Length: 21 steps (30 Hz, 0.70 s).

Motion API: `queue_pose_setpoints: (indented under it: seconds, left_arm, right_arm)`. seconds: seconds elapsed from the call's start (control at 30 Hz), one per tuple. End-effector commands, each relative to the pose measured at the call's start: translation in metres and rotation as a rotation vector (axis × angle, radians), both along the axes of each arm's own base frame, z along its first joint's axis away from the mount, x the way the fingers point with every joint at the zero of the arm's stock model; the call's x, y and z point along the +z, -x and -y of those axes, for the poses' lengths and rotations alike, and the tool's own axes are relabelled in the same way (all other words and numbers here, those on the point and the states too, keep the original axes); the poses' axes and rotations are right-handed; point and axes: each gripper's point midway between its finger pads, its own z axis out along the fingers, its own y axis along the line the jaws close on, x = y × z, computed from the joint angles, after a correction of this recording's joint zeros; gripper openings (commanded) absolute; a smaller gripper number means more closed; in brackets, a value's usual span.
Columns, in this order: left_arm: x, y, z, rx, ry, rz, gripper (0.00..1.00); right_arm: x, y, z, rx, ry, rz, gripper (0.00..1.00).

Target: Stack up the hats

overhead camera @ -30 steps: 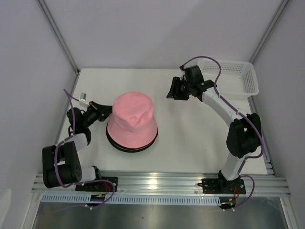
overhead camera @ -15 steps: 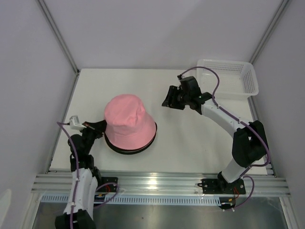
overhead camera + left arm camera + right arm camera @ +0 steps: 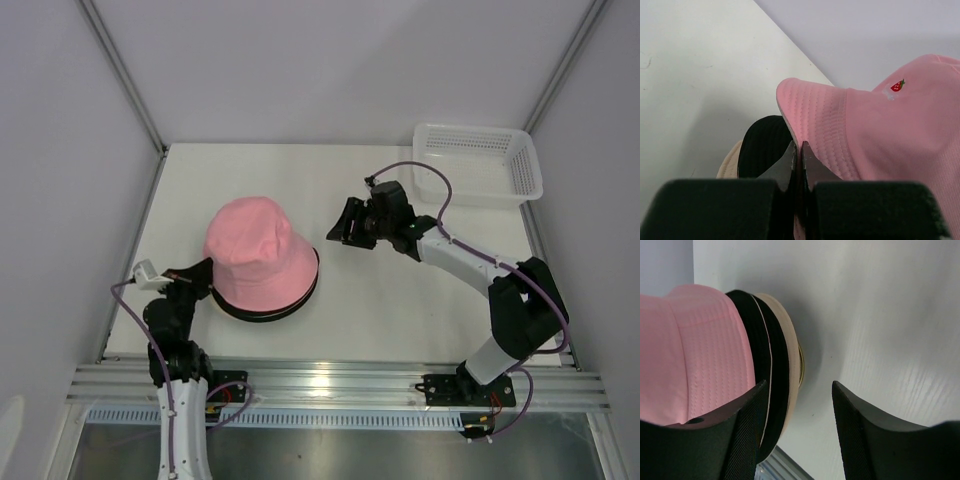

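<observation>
The pink bucket hat point(image 3: 258, 250) sits on top of a stack on the white table point(image 3: 400, 320), left of centre. Black hat brims point(image 3: 262, 313) show under it. In the left wrist view the pink hat point(image 3: 880, 130) has a small strawberry mark, with a black hat point(image 3: 762, 150) and a tan brim point(image 3: 729, 165) below. My left gripper point(image 3: 198, 274) is shut on the pink hat's brim at its left edge point(image 3: 798, 150). My right gripper point(image 3: 340, 228) is open and empty, just right of the stack. Its view shows the pink hat point(image 3: 695, 350), black brims point(image 3: 765, 370) and tan brim point(image 3: 790, 365).
A white lattice basket point(image 3: 480, 162) stands at the back right corner. A thin gold wire edge point(image 3: 801, 365) shows under the tan brim. Grey walls close the table on three sides. The metal rail point(image 3: 330, 385) runs along the near edge.
My left gripper has pulled the pink hat's brim toward the near left, and the hat has shifted left with it. My right gripper has moved down and left, closer to the stack.
</observation>
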Motion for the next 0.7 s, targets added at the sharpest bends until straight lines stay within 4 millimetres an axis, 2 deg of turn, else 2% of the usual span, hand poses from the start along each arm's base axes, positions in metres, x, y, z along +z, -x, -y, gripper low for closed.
queue_pose_setpoints:
  seconds: [0.0,0.33,0.47,0.67]
  left_arm:
    - [-0.084,0.010,-0.008,0.067,0.042,-0.207,0.01]
    - [-0.090,0.012,-0.009,0.084,0.059,-0.236,0.01]
    - [-0.093,0.011,-0.007,0.078,0.054,-0.260,0.01]
    - [-0.091,0.011,-0.006,0.071,0.041,-0.256,0.01]
  right_arm:
    - [0.036,0.011,-0.020,0.026,-0.121,0.068,0.58]
    - [0.050,0.039,-0.053,0.083,-0.241,0.090,0.60]
    - [0.040,0.051,-0.064,0.113,-0.240,0.042,0.58]
    - [0.019,0.059,-0.066,0.114,-0.221,-0.030,0.48]
